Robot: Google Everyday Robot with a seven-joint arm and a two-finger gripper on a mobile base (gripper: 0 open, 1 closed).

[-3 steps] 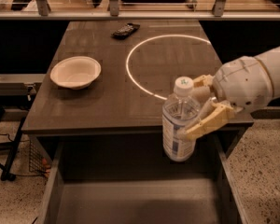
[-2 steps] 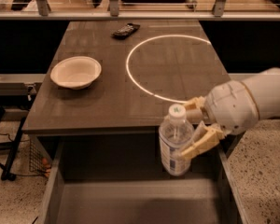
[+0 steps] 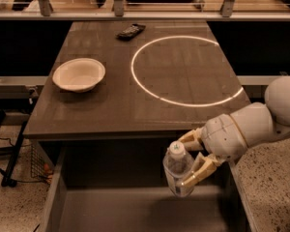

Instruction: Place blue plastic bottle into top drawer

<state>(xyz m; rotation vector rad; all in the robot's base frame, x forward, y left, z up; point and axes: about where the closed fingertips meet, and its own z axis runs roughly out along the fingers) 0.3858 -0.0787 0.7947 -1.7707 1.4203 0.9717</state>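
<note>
Your gripper has fingers pinching the blue plastic bottle, upright, over the open top drawer, rt side, below desk edge.

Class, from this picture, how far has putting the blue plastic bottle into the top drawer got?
Done: the top drawer is open and the blue plastic bottle is off the table. In hand: the gripper, shut on the bottle, holds it upright low over the drawer's right side. Left: set down, release.

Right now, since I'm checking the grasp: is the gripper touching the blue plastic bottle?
Touching. The camera view shows the gripper clamping the blue plastic bottle between its fingers, holding it over the top drawer.
</note>
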